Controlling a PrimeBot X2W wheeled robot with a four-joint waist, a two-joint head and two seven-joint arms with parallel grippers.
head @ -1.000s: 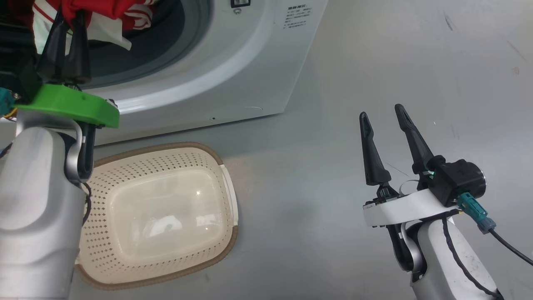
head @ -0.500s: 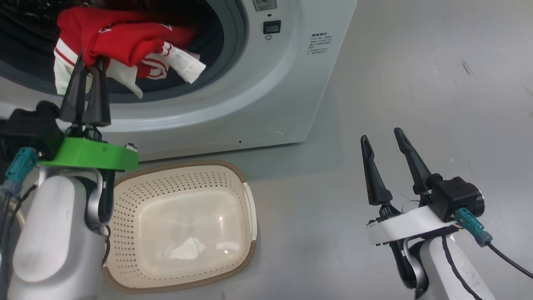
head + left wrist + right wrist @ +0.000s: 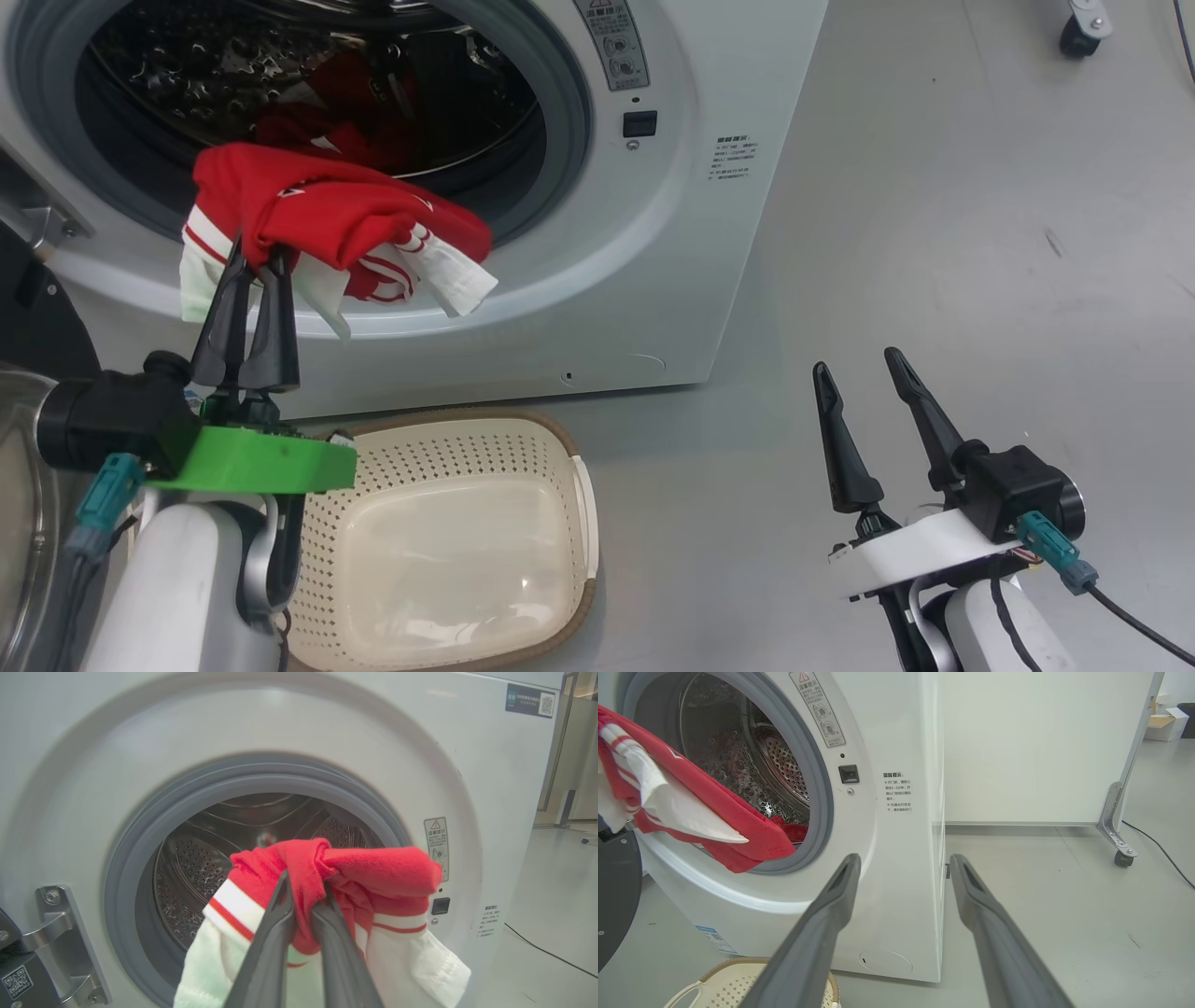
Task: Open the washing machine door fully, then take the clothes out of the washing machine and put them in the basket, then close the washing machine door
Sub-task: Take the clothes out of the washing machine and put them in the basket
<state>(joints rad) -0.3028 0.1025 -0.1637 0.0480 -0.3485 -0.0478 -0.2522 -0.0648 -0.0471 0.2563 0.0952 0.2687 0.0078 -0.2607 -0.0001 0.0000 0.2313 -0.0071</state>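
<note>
The left claw is pointing up toward the washing machine, pinching the clothes, which are hanging in front of its opening. The right claw is hovering spread, well apart. The basket is sitting on the floor before the machine. The left wrist view is showing the hinge bracket, and the right wrist view a wheeled white panel.

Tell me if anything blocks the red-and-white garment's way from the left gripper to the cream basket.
Nothing visible does. The red-and-white fabric garment hangs from the shut left gripper before the opening of the white washing machine; the cream perforated plastic basket sits on the grey floor below, open-topped and empty.
</note>
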